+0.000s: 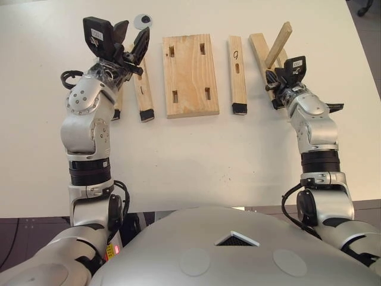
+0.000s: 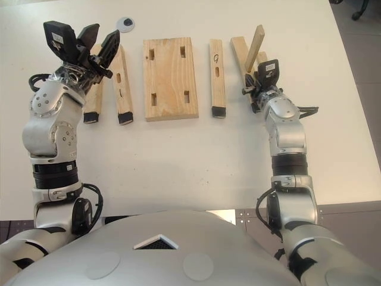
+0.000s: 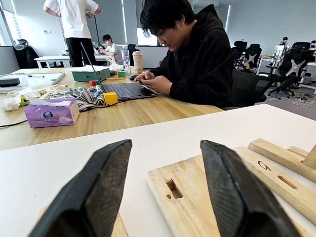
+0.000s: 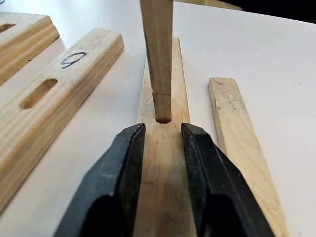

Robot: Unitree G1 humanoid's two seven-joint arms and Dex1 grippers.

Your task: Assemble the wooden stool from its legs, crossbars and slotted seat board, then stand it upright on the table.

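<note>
The slotted seat board (image 1: 190, 74) lies flat mid-table. Two legs (image 1: 143, 89) lie to its left, the outer one partly hidden by my left arm. My left gripper (image 1: 132, 43) hovers above them, open and holding nothing; its dark fingers (image 3: 98, 192) frame the board (image 3: 197, 207). Right of the board lies a leg marked 9 (image 1: 237, 74). Further right is another leg (image 1: 260, 47) with a crossbar (image 1: 278, 44) standing tilted in its slot. My right gripper (image 4: 163, 129) is partly open over that leg's near end, just below the crossbar (image 4: 158, 54).
A second crossbar (image 4: 242, 143) lies flat beside the leg under my right gripper, on its outer side. A small round black-and-white disc (image 1: 142, 21) sits near the table's far edge, behind the left legs. The white table (image 1: 196, 161) has open room in front of the parts.
</note>
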